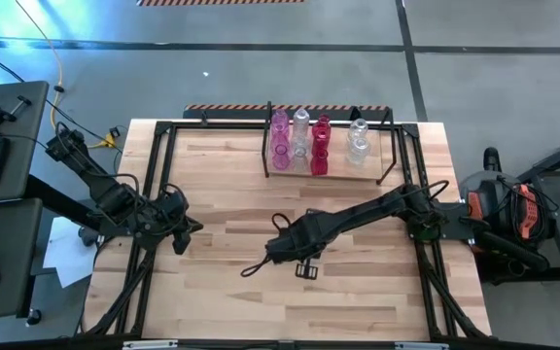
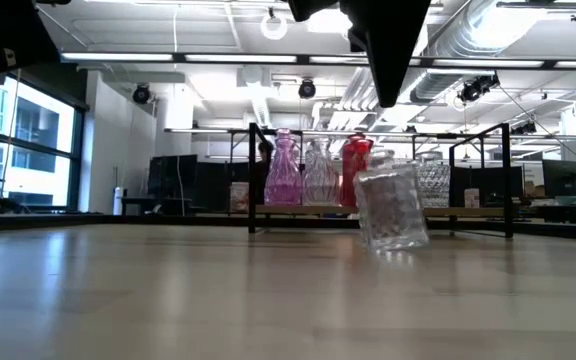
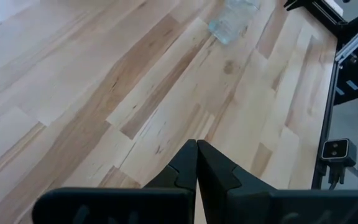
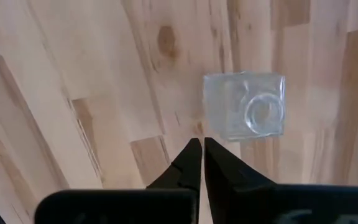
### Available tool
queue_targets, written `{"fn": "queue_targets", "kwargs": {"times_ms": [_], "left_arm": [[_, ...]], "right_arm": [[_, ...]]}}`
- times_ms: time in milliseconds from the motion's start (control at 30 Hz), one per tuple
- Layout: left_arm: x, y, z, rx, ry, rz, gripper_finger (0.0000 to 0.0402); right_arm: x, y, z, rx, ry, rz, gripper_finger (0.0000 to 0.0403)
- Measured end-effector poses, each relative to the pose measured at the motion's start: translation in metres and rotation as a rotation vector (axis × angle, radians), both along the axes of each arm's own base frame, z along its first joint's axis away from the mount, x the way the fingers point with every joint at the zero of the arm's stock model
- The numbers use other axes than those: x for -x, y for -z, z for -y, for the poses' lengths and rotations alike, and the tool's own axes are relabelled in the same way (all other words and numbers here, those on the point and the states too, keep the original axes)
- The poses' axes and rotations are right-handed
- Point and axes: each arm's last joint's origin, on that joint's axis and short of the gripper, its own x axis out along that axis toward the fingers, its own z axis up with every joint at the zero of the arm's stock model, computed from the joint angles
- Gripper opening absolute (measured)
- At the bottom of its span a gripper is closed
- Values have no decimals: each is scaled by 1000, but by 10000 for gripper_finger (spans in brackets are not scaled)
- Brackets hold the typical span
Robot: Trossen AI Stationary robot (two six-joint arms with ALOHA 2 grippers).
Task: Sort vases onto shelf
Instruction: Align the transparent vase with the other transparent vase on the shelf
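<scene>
- The shelf (image 1: pixel 329 146) is seen at the desk's (image 1: pixel 231 292) far edge, loaded with pink, red and clear vases (image 1: pixel 299 141).
- One clear square vase (image 4: pixel 244 106) is left alone mid-desk, empty.
- Right tool (image 4: pixel 199 155) is hung just above it, pinched closed, nothing gripped.
- Left tool (image 3: pixel 196 163) is parked by the desk's left side, closed too, nothing held.

Obstacles and clearance, read from the high view. The shelf (image 1: pixel 329 146) stands at 12 o'clock on the surface (image 1: pixel 231 301), its board partly filled with vases (image 1: pixel 280 141), with room left at the right end. One clear square vase (image 4: pixel 244 106) stands alone near centre, just beyond the right gripper (image 1: pixel 304 269), whose fingers are closed above it. The left gripper (image 1: pixel 181 236) waits at 9 o'clock. The 6 o'clock half of the surface is open board.
</scene>
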Motion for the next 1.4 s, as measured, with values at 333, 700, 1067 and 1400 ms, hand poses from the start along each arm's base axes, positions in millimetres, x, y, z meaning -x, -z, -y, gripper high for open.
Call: {"fn": "queue_targets", "kwargs": {"times_ms": [333, 700, 1067, 1400], "left_arm": [[0, 0, 0, 1, -2, -1, 0], [0, 0, 0, -4, 2, -1, 0], [1, 8, -1, -13, -3, -18, 0], [2, 12, 1, 7, -7, -28, 0]], "right_arm": [[5, -8, 8, 139, 15, 22, 0], [21, -68, 62, 89, 27, 182, 75], [24, -43, 88, -31, 11, 92, 225], [40, -6, 75, -70, -15, 159, 236]]}}
